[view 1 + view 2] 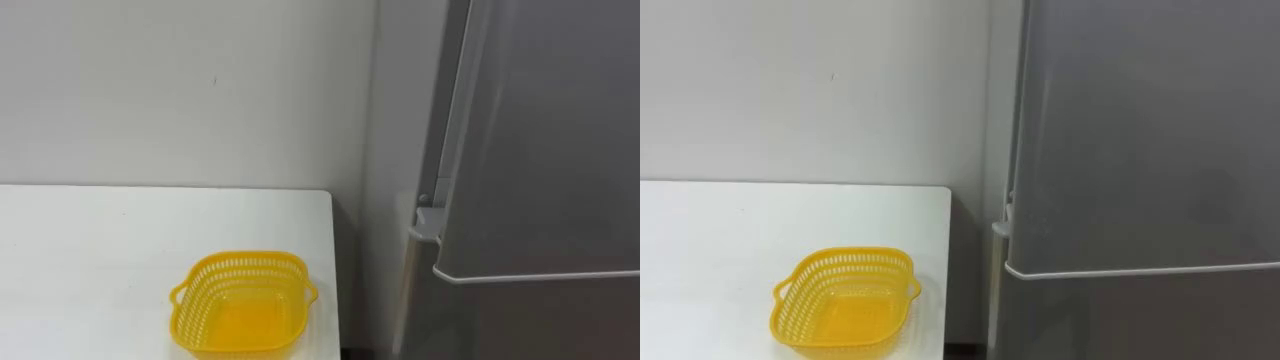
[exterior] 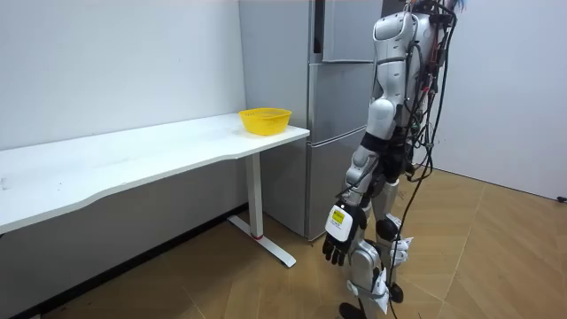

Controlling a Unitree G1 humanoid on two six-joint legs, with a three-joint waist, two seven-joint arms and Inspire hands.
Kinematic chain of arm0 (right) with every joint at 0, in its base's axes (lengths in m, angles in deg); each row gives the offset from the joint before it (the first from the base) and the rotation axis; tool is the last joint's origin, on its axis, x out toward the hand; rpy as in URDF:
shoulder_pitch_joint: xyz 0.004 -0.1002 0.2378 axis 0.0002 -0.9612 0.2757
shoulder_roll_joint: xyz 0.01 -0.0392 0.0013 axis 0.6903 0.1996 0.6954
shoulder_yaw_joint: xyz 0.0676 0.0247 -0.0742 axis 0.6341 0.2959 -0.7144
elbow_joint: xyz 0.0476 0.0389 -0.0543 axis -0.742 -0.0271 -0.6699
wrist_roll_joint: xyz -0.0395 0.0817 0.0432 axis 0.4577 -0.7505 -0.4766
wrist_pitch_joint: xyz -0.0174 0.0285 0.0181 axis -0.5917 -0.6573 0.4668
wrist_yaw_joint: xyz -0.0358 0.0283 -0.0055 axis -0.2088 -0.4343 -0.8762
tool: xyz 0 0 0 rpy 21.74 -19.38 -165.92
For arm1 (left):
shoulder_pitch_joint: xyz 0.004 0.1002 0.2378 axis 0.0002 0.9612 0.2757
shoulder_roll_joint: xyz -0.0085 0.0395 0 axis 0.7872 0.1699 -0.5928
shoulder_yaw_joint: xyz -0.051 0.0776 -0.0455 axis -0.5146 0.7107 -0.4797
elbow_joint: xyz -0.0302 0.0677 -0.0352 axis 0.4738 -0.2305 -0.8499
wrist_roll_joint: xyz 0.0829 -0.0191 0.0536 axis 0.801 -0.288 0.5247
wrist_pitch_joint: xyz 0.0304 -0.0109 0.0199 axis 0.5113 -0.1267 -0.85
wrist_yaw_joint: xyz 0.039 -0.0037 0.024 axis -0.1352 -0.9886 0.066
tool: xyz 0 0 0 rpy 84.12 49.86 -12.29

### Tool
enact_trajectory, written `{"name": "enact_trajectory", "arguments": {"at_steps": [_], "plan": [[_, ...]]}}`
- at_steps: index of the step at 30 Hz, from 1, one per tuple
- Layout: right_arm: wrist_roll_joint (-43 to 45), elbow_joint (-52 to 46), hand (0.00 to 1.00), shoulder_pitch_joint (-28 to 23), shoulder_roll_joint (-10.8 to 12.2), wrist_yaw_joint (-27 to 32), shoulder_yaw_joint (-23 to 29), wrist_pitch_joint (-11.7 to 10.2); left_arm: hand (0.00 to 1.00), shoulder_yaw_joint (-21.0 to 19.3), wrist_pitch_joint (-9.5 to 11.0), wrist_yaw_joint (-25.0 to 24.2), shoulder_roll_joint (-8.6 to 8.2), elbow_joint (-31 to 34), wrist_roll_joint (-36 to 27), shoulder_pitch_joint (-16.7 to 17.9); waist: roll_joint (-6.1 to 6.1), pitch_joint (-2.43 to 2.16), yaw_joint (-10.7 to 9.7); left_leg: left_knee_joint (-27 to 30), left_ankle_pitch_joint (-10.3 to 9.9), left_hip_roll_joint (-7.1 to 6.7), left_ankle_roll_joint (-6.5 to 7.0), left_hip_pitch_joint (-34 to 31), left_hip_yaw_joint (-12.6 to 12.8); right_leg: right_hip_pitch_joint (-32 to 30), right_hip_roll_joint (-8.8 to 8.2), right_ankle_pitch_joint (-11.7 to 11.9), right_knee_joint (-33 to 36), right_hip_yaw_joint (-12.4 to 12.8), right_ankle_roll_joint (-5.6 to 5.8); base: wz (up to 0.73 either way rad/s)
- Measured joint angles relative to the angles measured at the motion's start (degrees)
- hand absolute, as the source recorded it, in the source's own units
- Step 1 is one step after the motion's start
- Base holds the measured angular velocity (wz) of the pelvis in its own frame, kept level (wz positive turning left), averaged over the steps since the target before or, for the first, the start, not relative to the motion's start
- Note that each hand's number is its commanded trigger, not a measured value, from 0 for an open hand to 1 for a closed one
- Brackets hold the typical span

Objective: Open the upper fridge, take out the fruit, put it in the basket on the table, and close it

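Fingers (image 2: 331, 253) of the left hand (image 2: 342, 227) hang relaxed and loosely straight, holding nothing, low beside the thigh. The robot stands upright on the wood floor, facing the fridge (image 1: 540, 300). The upper door (image 1: 560, 130) is ajar, hiding its contents. To the left, a yellow basket (image 1: 242, 305) sits near the right end of the white table (image 1: 80, 250).

A yellow basket (image 1: 243, 305) sits on a white table (image 1: 90, 250), near its right edge. A plain pale wall (image 1: 200, 90) rises on the far side.
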Motion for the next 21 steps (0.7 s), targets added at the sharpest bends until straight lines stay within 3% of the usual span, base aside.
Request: {"name": "enact_trajectory", "arguments": {"at_steps": [10,13,16,21], "plan": [[5.1,-0.2,0.0,-0.7,0.0,3.4,1.5,0.3,0.0,-2.9,1.1,6.6,0.07,0.4,-1.8,-0.2,-0.42,-0.23,-0.5,0.0,0.0,-0.04,0.0,-0.1,0.2,0.1,-0.05,0.0,0.0,0.1,0.03,-0.01],[5.4,-0.2,0.0,-1.9,0.0,4.4,2.2,0.4,0.0,-4.3,1.8,9.1,-0.01,-0.1,-6.8,-0.2,-0.56,-0.29,-0.8,0.0,0.0,0.0,0.0,0.0,0.1,0.1,-0.04,0.0,0.1,0.2,0.03,0.0],[5.9,-0.1,0.0,-2.5,0.0,5.6,2.7,0.8,0.0,-5.7,2.5,11.7,-0.09,-0.1,-15.8,-0.2,-0.39,-0.24,-1.0,0.0,0.0,0.12,0.01,0.1,0.5,-0.1,0.01,0.0,0.5,0.6,0.02,-0.06],[7.3,0.2,0.0,-2.8,0.0,6.4,2.7,0.8,0.0,-8.7,6.4,15.8,-0.29,0.6,-32.6,-1.6,0.5,-0.08,-0.9,-0.5,0.0,0.11,0.04,0.2,0.5,-0.4,0.0,0.0,1.1,0.7,-0.01,0.0]]}}
